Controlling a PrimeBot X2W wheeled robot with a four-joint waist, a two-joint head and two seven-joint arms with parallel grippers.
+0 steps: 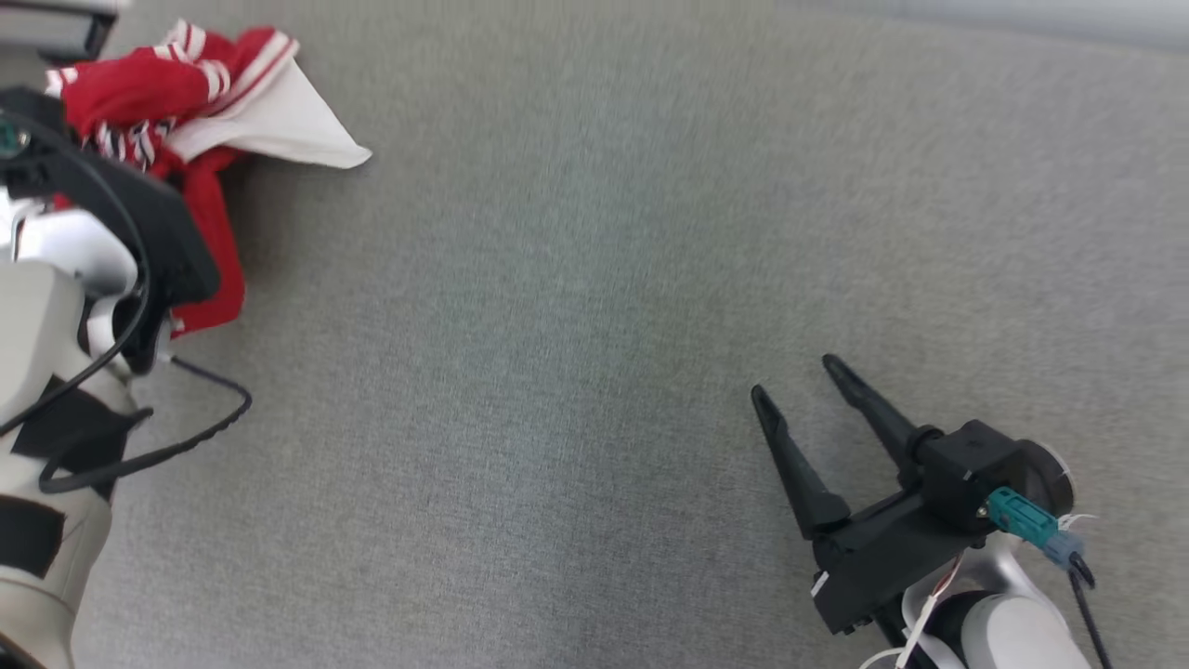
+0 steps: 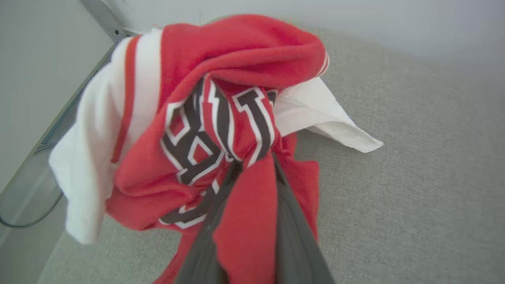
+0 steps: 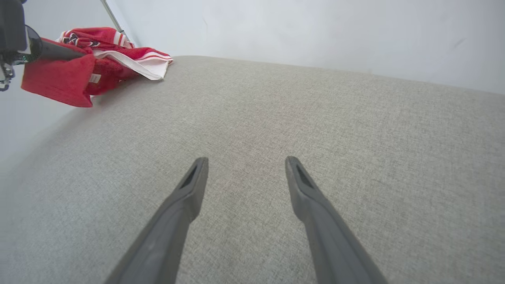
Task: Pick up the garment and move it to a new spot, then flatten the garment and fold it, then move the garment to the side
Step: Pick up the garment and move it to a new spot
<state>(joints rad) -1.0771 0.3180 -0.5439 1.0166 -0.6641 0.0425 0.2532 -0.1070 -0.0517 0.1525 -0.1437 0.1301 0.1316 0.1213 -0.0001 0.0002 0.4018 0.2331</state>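
Two grippers: left gripper [image 2: 254,165] pinching bunched red-and-white jersey [image 2: 236,63] at far-left corner of grey fabric surface [image 1: 557,372]; right gripper [image 1: 791,375] spread wide, well apart from it.

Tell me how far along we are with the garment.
Nothing finished: the garment is crumpled at the far-left corner of the grey surface. In hand: the left gripper pinches a red fold. The right gripper hangs open. Left: carry it over, flatten, fold, set aside.
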